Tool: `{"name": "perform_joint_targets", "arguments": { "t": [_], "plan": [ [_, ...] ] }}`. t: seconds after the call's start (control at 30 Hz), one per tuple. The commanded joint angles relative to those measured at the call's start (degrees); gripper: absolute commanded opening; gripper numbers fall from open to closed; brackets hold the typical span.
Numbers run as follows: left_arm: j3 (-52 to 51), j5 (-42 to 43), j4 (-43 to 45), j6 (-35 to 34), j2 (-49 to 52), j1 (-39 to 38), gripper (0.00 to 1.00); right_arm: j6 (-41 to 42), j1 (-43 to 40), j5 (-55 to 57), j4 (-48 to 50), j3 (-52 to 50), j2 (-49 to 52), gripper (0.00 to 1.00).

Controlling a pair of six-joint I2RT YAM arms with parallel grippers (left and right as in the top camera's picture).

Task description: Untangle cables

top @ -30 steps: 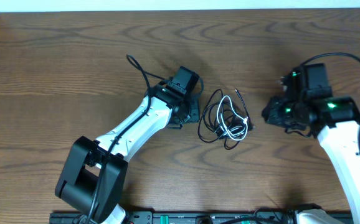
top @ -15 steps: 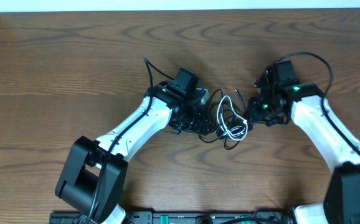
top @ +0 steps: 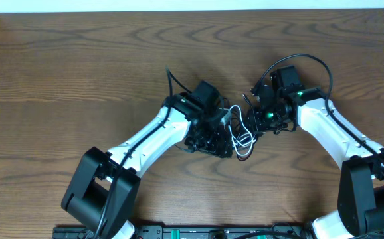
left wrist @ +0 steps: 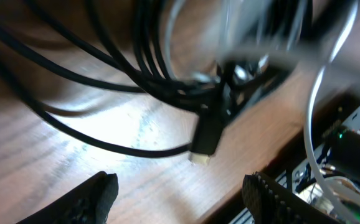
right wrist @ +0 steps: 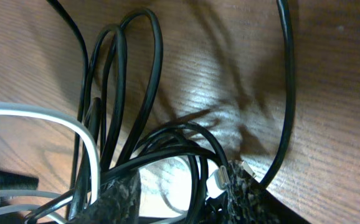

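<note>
Both arms have swung in on the cables (top: 244,138), knotted on the counter (top: 79,79), and the left hand (left wrist: 177,196) now gapes empty just short of them while the right hand (right wrist: 180,190) stands parted astride the black strands (right wrist: 121,93), so the separating looks ready to start.

Cables (top: 243,140) bunched on table (top: 79,79), between left arm (top: 153,135) and right arm (top: 325,126).

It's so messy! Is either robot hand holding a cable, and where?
The left gripper is open, holding nothing. Loops of the black cable sit inside the right gripper; whether they're pinched cannot be told.
</note>
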Motion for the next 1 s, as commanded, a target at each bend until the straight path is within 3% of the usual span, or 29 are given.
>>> {"name": "perform_joint_targets", "arguments": {
  "t": [0.0, 0.37, 0.67, 0.97],
  "plan": [
    [0.4, 1.2, -0.7, 1.4, -0.1, -1.2, 0.69, -1.4, 0.6, 2.4, 0.7, -0.2, 0.2, 0.44],
    [0.4, -3.6, -0.1, 1.4, -0.1, -2.5, 0.75, -3.1, 1.0, 4.9, 3.6, -0.3, 0.2, 0.50],
    [0.4, -5.8, 2.3, 1.3, -0.1, -2.6, 0.76, -4.0, 2.1, 4.9, 6.2, -0.3, 0.2, 0.67],
    [0.4, -5.8, 2.4, 1.2, -0.1, -2.6, 0.76, -4.1, 3.0, 5.0, 6.1, -0.4, 0.2, 0.72]
  ]
}}
